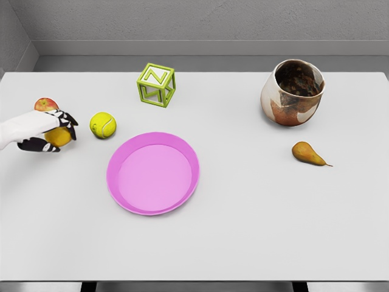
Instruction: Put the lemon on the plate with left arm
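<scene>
Pink plate (153,173) nearest, on white table (273,231). Pear (309,154) right of it. At left edge, left hand (50,131) curled around lemon (59,137), fingers closed on it. Tennis ball (103,125) just beside; apple (46,104) behind hand. Farthest: green letter block (157,84), brown pot (293,92).

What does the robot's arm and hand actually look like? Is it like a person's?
Only the left arm shows, entering from the picture's left edge. It is smooth and white, like a rounded sleeve. Its hand, the left hand, has slim, jointed fingers banded in black and white. No cables or markings can be seen.
</scene>
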Controlling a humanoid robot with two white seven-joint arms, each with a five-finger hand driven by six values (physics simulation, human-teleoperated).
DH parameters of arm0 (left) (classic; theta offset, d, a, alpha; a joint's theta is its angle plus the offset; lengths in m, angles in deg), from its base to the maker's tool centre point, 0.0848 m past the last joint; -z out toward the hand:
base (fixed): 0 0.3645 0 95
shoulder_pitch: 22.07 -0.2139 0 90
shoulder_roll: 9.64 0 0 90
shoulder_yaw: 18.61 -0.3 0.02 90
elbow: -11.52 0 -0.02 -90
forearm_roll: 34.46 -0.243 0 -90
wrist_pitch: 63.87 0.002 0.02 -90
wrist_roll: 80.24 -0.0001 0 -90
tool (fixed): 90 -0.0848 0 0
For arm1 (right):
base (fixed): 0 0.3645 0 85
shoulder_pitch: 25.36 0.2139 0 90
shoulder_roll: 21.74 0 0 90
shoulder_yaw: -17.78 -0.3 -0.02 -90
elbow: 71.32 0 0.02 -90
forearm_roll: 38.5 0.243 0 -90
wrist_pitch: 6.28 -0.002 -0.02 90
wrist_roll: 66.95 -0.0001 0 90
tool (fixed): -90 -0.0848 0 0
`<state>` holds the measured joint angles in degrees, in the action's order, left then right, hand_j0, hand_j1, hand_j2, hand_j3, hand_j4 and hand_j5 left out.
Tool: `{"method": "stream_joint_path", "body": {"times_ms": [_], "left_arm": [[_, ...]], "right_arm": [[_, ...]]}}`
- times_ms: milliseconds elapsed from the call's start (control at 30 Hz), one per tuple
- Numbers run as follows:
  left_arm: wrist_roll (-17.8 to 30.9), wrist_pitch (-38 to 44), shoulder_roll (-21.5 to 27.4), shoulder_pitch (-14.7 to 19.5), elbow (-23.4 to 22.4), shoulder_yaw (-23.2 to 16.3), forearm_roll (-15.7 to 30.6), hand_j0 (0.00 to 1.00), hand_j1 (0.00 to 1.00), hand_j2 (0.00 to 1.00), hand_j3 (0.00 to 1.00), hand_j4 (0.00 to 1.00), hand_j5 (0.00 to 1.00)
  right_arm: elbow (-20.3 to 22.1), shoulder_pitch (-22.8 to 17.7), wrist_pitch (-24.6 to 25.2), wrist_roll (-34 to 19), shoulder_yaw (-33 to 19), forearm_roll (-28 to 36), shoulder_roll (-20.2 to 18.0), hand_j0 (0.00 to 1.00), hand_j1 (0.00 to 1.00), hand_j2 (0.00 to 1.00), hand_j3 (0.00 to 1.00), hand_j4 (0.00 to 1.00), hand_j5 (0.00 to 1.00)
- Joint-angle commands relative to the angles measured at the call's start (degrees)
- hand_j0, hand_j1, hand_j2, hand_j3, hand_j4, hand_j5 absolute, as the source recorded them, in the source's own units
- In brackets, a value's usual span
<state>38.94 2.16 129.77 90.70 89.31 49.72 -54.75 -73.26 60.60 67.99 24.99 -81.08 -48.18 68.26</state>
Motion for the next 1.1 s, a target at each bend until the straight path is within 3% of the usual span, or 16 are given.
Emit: {"method": "stream_joint_path", "body": {"times_ms": [0, 1067], "left_arm": [[-0.1, 0.1, 0.1, 0.0, 0.9, 0.0, 0.2, 0.49, 0.49, 0.49, 0.49, 0.49, 0.49], [-0.1, 0.2, -0.2, 0.0, 9.2, 0.0, 0.2, 0.47, 0.47, 0.47, 0.47, 0.47, 0.47]], "right_arm": [[0.0, 0.0, 0.0, 0.0, 0.0, 0.0, 0.0, 1.00, 1.00, 1.00, 1.00, 1.00, 1.00], [0.0, 0.0, 0.0, 0.1, 0.0, 0.0, 0.0, 1.00, 1.00, 1.00, 1.00, 1.00, 1.00]]}}
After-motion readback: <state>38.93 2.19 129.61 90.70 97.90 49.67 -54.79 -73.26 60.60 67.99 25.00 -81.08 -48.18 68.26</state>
